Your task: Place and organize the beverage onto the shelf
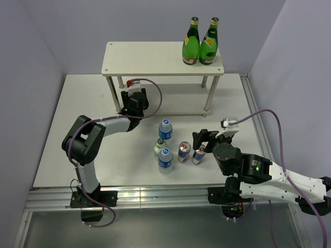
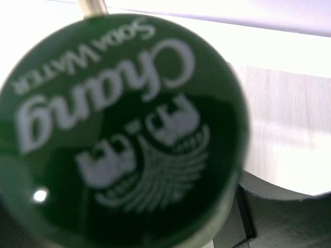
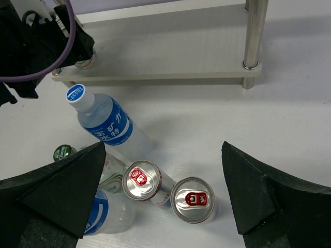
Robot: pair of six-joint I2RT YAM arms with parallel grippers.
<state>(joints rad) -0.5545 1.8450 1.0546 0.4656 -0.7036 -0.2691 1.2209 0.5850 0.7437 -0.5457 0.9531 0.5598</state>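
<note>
**Two black-and-white robot arms with purple cables**

The left arm (image 1: 83, 140) has bulky black joint housings joined by smooth white links. The left gripper (image 1: 133, 105) is black. Just behind it sits a white block (image 1: 136, 91) with a small red mark (image 1: 129, 82), and a thin purple cable (image 1: 160, 97) loops out from there. The right arm (image 1: 282, 178) is built alike, with a small green light (image 1: 254, 168) on a black housing well behind the right gripper (image 3: 163, 147). Its fingers (image 3: 67, 191) are matte black wedges with a fine grain. A white mount (image 1: 227, 124) just behind them carries a second purple cable (image 1: 269, 110).
</note>
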